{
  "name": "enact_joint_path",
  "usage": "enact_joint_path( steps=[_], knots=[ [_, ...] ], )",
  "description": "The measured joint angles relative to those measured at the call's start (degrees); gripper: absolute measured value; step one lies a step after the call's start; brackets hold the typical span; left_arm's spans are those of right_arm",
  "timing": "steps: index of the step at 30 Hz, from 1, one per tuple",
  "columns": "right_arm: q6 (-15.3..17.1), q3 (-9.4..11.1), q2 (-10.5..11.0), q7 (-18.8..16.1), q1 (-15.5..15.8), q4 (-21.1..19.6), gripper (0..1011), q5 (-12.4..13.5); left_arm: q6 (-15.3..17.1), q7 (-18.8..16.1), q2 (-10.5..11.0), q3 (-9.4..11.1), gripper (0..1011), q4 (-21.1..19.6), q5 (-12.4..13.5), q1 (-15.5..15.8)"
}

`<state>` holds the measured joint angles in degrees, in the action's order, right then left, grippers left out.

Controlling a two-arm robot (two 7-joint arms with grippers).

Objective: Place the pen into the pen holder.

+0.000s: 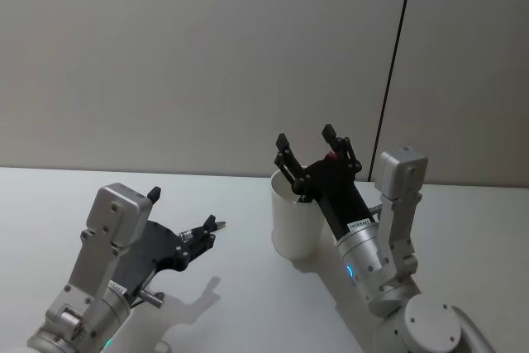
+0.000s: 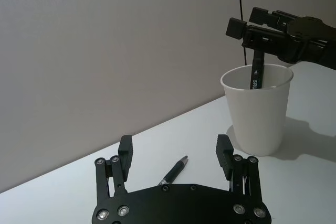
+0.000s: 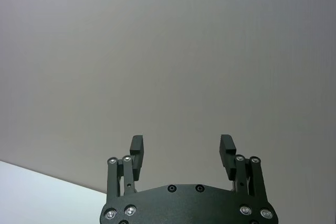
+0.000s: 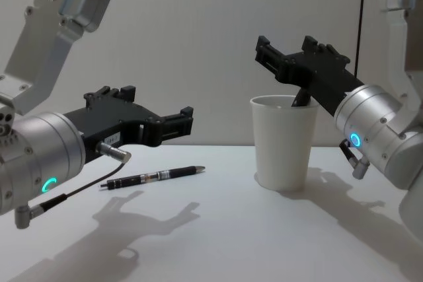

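The left gripper [image 2: 174, 142], fingers spread and empty, hovers over a pen [image 4: 155, 176] lying flat on the table [image 4: 218, 242], with the pen holder [image 4: 283, 143] at the pen's 3 o'clock. At the pen holder's 12 o'clock the right gripper [image 1: 306, 136] gapes empty above a second pen [image 2: 255, 74] standing inside.

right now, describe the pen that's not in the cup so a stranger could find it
On the white table, look to the robot's left of the white paper cup, under the open jaws of the left gripper. The pen lies flat there, dark and slim. The other pen stands inside the cup, so this is the one lying down.
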<state>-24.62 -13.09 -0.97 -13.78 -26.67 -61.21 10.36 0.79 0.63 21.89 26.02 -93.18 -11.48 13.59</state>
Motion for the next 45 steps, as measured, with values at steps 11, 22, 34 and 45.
enact_joint_path(
  steps=[11, 22, 34, 45],
  knots=[
    [1.21, 0.59, 0.42, -0.41, 1.42, -2.7, 1001, 0.65, 0.0, 0.0, 0.0, 0.0, 1000, 0.0, 0.0, 0.0],
    [4.51, 2.71, 2.58, -1.34, 7.4, -12.94, 1001, 4.14, 0.0, 0.0, 0.0, 0.0, 1000, 0.0, 0.0, 0.0],
    [7.48, 5.24, 4.24, -0.1, 14.18, -22.91, 1001, 6.91, 0.0, 0.0, 0.0, 0.0, 1000, 0.0, 0.0, 0.0],
    [8.93, 5.26, 5.24, 0.76, 15.7, -24.86, 1001, 7.21, 0.0, 0.0, 0.0, 0.0, 1000, 0.0, 0.0, 0.0]
  ],
)
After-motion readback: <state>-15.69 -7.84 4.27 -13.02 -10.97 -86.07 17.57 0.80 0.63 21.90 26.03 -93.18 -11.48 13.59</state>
